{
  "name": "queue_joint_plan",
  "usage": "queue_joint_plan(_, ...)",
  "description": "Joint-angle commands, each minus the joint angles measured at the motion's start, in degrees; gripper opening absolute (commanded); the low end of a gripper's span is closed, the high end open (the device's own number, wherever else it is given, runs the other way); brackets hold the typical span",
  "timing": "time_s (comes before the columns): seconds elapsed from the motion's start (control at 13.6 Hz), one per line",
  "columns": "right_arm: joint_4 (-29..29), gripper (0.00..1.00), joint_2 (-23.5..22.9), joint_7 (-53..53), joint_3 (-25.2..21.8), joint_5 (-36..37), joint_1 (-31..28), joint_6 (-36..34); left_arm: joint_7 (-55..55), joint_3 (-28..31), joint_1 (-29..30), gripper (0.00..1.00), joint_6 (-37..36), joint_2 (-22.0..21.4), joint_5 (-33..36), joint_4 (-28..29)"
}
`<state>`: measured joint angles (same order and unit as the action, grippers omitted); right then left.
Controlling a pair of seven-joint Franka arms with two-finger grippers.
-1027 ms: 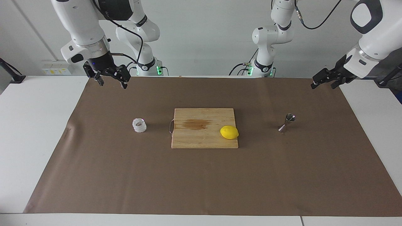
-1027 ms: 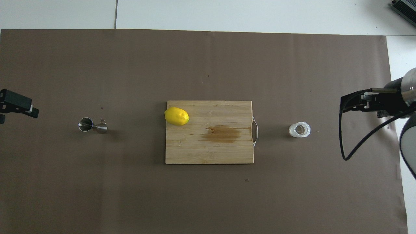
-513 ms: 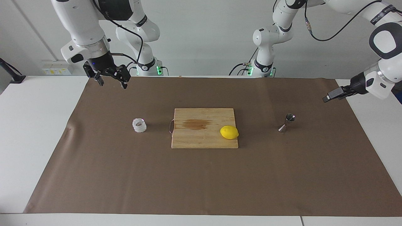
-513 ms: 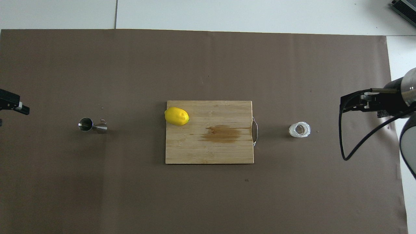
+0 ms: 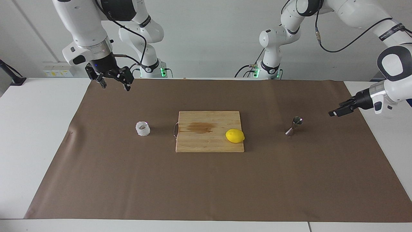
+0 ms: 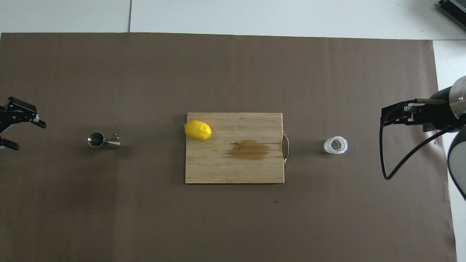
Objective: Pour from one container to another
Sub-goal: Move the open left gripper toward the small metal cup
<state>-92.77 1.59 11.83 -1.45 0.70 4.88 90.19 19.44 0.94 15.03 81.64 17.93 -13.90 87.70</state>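
Note:
The whitish crinkled cup (image 5: 142, 128) (image 6: 335, 145) stands upright on the brown paper, toward the right arm's end of the table. The steel hourglass jigger (image 5: 293, 126) (image 6: 103, 140) stands on the paper toward the left arm's end. My left gripper (image 5: 335, 112) (image 6: 28, 136) hangs well above the paper beside the jigger, apart from it, open and empty. My right gripper (image 5: 116, 87) (image 6: 385, 117) is open and empty, raised over the paper's edge at the right arm's end, well clear of the cup.
A wooden cutting board (image 5: 209, 145) (image 6: 233, 171) with a metal handle and a dark stain lies between cup and jigger. A yellow lemon (image 5: 235, 135) (image 6: 197, 130) rests on the board's corner toward the jigger. Brown paper (image 5: 206, 187) covers the white table.
My left arm has swung down and turned, bringing its gripper lower and closer to the jigger. The right arm, cup, jigger and lemon have not moved.

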Motion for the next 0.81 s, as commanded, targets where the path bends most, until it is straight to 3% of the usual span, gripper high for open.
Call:
queue_joint_plan(0.0,-1.4,1.0,1.2,-1.2,0.2,-1.0,-0.7,0.3,6.6,-0.3,3.2,1.0,0.7,-0.4,-5.6,3.2)
queue_joint_plan(0.51,-1.4,1.0,1.2,-1.2,0.2,-1.0,-0.7,0.4,7.5,-0.3,13.3,1.0,1.1,-0.5,-23.4,13.3)
queue_joint_plan(0.73,-1.4,1.0,1.2,-1.2,0.2,-1.0,-0.7,0.4,10.4,-0.3,14.1,1.0,2.6,-0.5,-27.8,16.6)
